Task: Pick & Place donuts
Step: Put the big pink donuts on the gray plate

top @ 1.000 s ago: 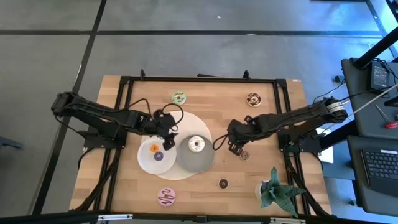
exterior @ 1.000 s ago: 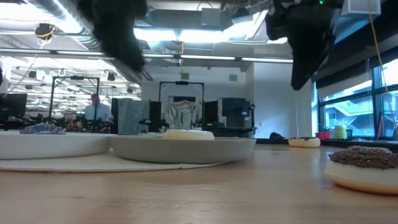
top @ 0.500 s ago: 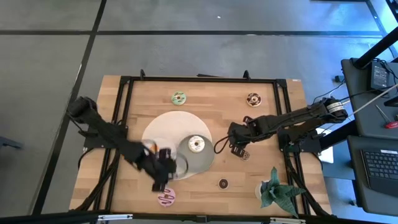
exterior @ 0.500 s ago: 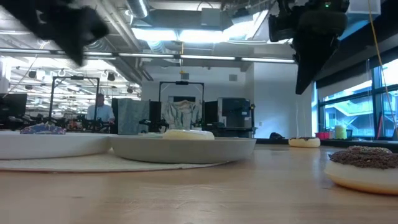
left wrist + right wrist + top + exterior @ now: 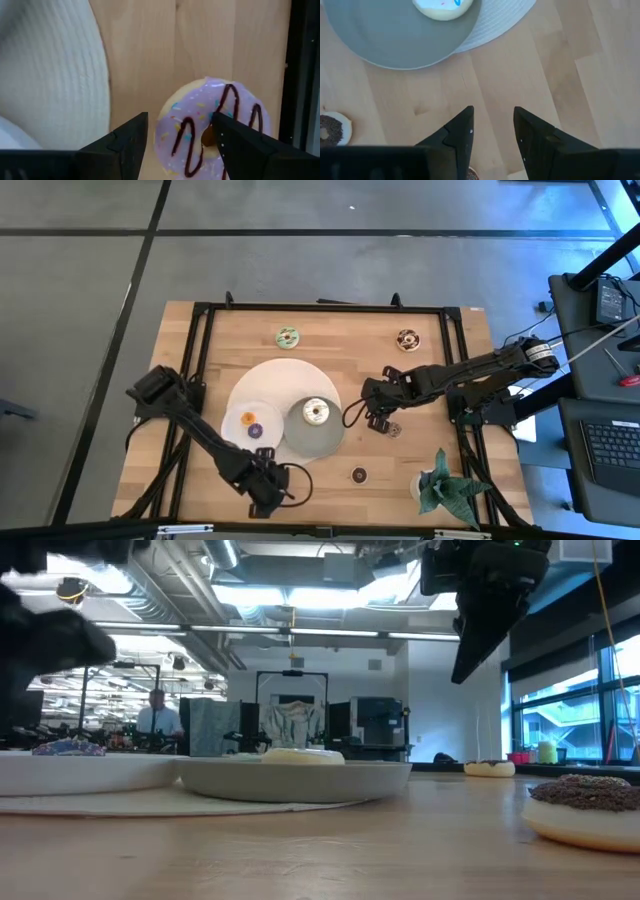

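At the lower middle of the high view the left gripper (image 5: 177, 142) hangs with fingers spread over the pink donut (image 5: 212, 127) with brown squiggles, while the right gripper (image 5: 492, 125), fingers parted and empty, hovers right of the grey plate (image 5: 385, 37).

Overhead camera looked straight down on the whole table (image 5: 330, 320); low camera looked level across it. Wrist cameras sat close above the wood. High, low and right wrist views shared the grey plate (image 5: 300, 438).
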You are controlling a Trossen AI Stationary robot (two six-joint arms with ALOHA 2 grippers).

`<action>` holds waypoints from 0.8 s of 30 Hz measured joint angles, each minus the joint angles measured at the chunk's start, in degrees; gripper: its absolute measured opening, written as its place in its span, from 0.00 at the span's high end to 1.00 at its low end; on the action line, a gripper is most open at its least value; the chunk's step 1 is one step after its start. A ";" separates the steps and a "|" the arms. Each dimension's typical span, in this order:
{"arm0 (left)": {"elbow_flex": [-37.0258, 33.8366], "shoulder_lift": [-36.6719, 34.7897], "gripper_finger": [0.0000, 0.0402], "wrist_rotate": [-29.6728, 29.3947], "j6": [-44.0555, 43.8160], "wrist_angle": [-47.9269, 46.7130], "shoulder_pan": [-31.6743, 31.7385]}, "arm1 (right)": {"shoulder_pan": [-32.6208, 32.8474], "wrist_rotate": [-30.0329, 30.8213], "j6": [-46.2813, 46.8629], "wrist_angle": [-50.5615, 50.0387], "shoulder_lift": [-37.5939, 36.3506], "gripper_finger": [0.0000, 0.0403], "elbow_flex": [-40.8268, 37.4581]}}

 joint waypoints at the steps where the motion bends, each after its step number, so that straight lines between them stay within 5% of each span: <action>1: 0.00 0.41 0.46 0.81 -0.34 -0.02 0.00 | 0.00 0.00 -0.02 0.00 0.00 0.65 0.00; 24: -0.09 1.30 0.48 3.10 -0.53 0.03 -0.01 | 0.00 0.08 -0.02 0.03 0.00 0.65 0.00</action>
